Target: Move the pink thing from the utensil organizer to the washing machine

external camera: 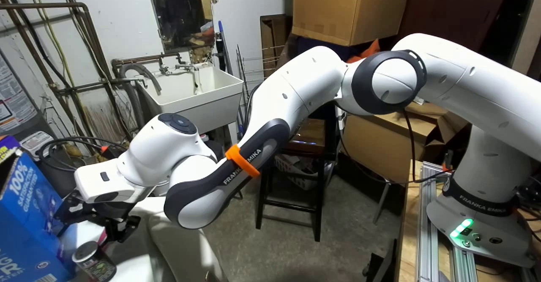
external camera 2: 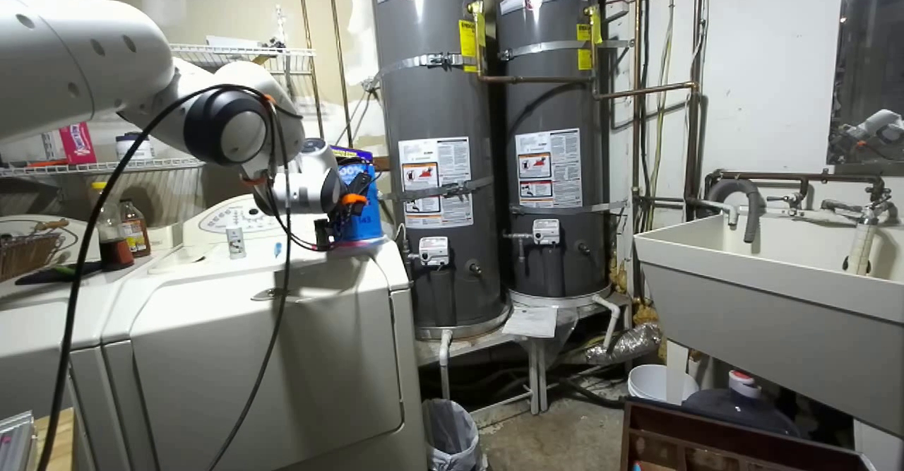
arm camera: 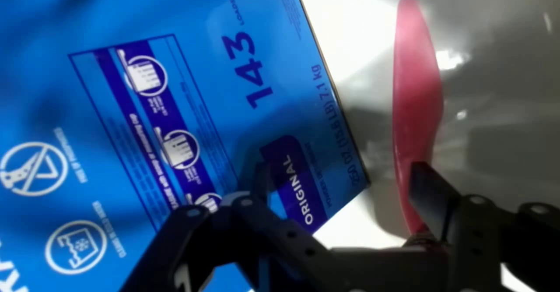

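Nearest the wrist camera is the black Robotiq gripper (arm camera: 343, 186), its jaws spread wide apart. Just beyond, on the glossy white surface of the washing machine (external camera 2: 332, 358), lies the pink utensil (arm camera: 415, 86), long and slightly curved. In the wrist view its narrow end runs in beside the jaw at the right and passes partly behind it, while the opposite jaw stands well apart from it. Its broader part reaches out past the tips of the jaws; whether the nearer jaw touches it I cannot tell. At the left of that view stands a blue detergent box (arm camera: 188, 86) marked “143 loads” and “ORIGINAL”, near the utensil, with a strip of bare surface between them. In an exterior view a printed can (external camera: 96, 265) stands on the same surface near the gripper, and a bit of pink shows between the parted jaws. The white Franka arm (external camera: 287, 89), with an orange strap (external camera: 241, 160) around it, stretches in front of a dark stool (external camera: 310, 137). Farther off is a white utility sink (external camera: 203, 110), and in an exterior view two grey water heaters (external camera 2: 438, 104) rise past the washing machine.
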### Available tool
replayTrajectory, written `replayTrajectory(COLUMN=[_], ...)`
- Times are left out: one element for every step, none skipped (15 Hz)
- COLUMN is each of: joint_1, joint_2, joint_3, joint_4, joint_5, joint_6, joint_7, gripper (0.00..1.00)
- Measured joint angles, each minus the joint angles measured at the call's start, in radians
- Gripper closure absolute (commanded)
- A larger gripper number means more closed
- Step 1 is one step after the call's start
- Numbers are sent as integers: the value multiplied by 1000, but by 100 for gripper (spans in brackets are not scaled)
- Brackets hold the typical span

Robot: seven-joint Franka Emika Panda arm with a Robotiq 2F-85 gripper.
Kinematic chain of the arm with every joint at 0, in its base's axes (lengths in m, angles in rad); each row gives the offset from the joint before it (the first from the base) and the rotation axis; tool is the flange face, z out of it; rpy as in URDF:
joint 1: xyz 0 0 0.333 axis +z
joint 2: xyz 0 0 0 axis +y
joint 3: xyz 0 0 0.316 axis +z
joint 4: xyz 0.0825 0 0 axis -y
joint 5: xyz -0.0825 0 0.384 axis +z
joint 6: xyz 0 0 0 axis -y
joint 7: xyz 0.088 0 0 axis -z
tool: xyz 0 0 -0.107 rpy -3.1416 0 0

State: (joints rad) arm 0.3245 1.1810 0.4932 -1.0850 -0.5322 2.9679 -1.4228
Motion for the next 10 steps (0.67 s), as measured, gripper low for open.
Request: replayTrajectory(joint_1=[35, 75, 112, 149, 184, 221, 260, 301, 344, 390], joint_2=[-24, -49, -73, -96, -117, -137, -153, -167, -177, -182], joint_3=[-67, -144, -220, -296, -372, -448, -525, -603, -681, -761], joint_4=[-2, -2, 0, 2, 2, 2, 2, 2, 3, 6], joint_5=[-8, -15, -17, -18, -18, -18, -18, -18, -19, -20], joint_6=[12, 30, 43, 50, 52, 52, 52, 50, 46, 44], joint_7=[62, 132, 201, 272, 342, 413, 485, 557, 628, 698], gripper=[0, 0, 0, 0, 0, 0, 0, 0, 0, 0])
